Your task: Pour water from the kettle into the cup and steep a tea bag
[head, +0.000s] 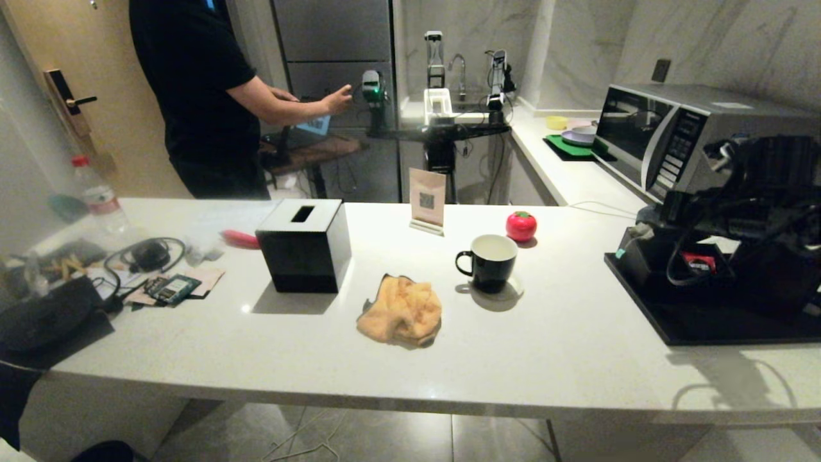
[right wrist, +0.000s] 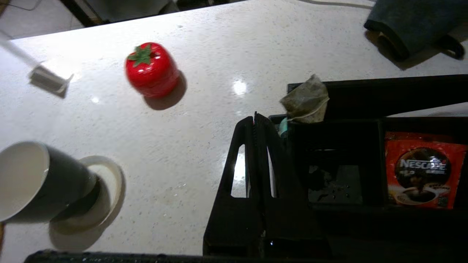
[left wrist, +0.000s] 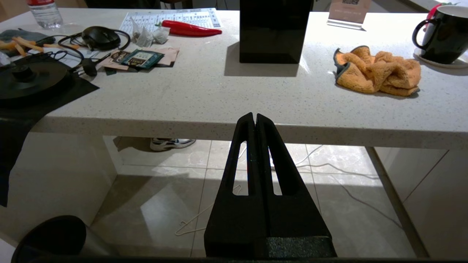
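R arm [head: 737,199]: reaching over black compartment box [head: 699,301] at counter's right. R gripper [right wrist: 256,118]: hanging jaws-shut, empty, beside tea bag [right wrist: 305,98] on box edge. Cup [head: 489,262]: sitting on coaster, mid-counter, well left. L gripper [left wrist: 255,118]: idling shut, above counter height, short of near edge.

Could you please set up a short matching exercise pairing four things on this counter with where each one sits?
Things:
1. cup
2. cloth
3. tomato
4. tea bag

Places:
A. on the rim of the black tray
B. on a white coaster
C. behind the cup, beside the card stand
D. crumpled in front of the black box, left of the cup

Pairs: 1-B, 2-D, 3-C, 4-A
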Controlling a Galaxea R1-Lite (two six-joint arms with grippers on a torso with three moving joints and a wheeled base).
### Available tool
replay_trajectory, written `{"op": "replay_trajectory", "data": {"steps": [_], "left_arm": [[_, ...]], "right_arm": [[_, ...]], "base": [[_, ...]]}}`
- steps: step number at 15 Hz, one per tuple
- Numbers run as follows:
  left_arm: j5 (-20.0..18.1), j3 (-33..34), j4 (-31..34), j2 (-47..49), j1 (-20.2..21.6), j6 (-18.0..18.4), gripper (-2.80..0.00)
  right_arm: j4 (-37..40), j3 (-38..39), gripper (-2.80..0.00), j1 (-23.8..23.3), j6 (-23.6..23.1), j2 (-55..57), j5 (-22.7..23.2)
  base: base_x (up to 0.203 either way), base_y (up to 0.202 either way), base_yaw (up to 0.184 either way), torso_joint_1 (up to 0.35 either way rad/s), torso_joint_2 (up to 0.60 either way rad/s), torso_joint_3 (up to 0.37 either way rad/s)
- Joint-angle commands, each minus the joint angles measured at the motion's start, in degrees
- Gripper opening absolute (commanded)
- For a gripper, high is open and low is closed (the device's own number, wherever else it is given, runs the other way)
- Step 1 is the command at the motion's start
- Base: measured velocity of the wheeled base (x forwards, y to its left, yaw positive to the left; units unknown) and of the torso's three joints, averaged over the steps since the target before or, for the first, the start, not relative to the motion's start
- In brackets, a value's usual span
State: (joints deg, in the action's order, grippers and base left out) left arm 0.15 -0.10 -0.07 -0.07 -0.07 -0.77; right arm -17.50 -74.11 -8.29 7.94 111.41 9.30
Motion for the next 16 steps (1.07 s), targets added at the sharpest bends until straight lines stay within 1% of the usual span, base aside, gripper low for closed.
{"op": "replay_trajectory", "data": {"steps": [1,6,8,10,16], "left_arm": [[0.03,0.01,-0.01,0.07,-0.01,-0.02,-2.8],[0.03,0.01,-0.01,0.07,-0.01,-0.02,-2.8],[0.03,0.01,-0.01,0.07,-0.01,-0.02,-2.8],[0.03,0.01,-0.01,0.07,-0.01,-0.02,-2.8],[0.03,0.01,-0.01,0.07,-0.01,-0.02,-2.8]], "right_arm": [[2.33,-4.62,-2.8,0.04,0.1,3.7,-1.99],[9.31,-15.39,-2.8,-0.04,0.34,9.45,-9.34],[10.94,-18.08,-2.8,-0.13,1.85,10.76,-10.06],[12.23,-18.09,-2.8,-0.15,2.06,10.85,-10.03],[12.15,-16.67,-2.8,-0.15,2.17,10.67,-10.0]], "base": [[0.0,0.0,0.0,0.0,0.0,0.0],[0.0,0.0,0.0,0.0,0.0,0.0],[0.0,0.0,0.0,0.0,0.0,0.0],[0.0,0.0,0.0,0.0,0.0,0.0],[0.0,0.0,0.0,0.0,0.0,0.0]]}}
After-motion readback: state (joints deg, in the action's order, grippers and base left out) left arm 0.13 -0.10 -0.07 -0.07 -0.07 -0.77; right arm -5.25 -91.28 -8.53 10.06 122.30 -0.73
